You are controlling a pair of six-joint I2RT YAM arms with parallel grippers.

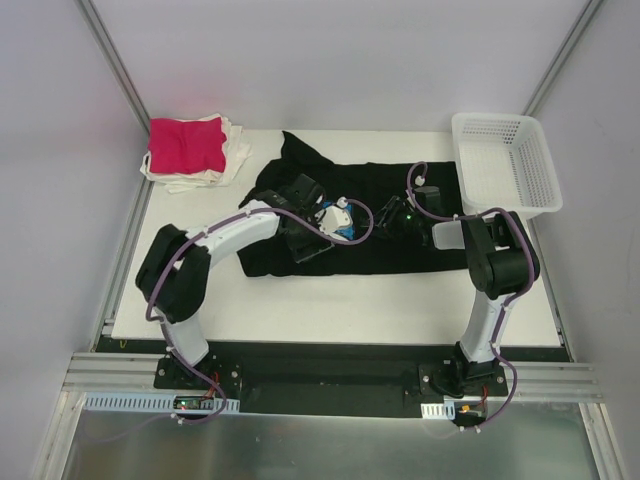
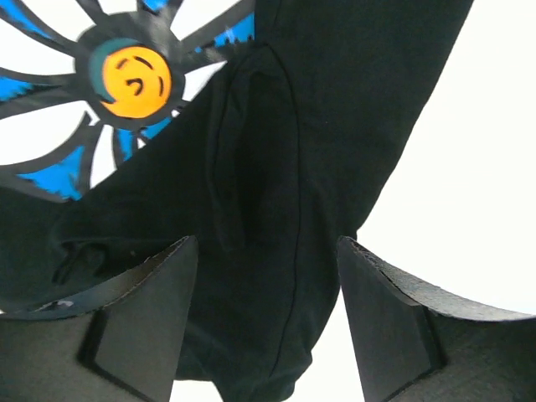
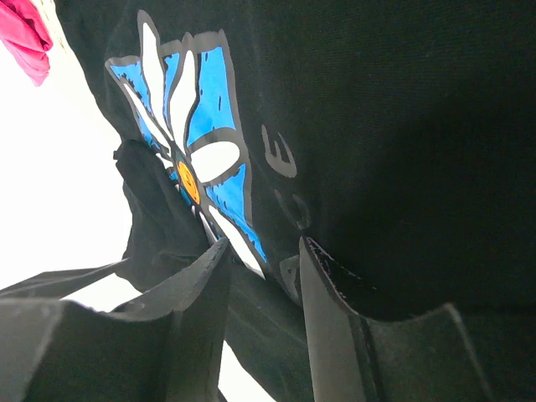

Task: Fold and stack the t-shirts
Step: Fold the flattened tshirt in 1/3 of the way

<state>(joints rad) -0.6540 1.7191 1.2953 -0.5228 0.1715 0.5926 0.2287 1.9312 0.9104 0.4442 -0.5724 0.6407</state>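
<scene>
The large black t-shirt (image 1: 385,255) lies spread across the middle of the table, bunched near its centre. Its blue daisy print (image 3: 194,126) with the orange face (image 2: 134,80) is crumpled upward. My left gripper (image 1: 318,232) is low over the shirt's left part. In its wrist view the left gripper (image 2: 266,243) is open, and its fingers straddle a hanging black fold without touching it. My right gripper (image 1: 392,213) is on the shirt's middle. Seen from the wrist, the right gripper (image 3: 265,241) has a narrow gap, and black cloth runs through it just below the print.
A folded magenta-pink t-shirt (image 1: 187,143) lies on folded white ones (image 1: 236,156) at the back left corner. A white mesh basket (image 1: 505,160) stands at the back right. Bare white table (image 1: 380,305) runs along the front.
</scene>
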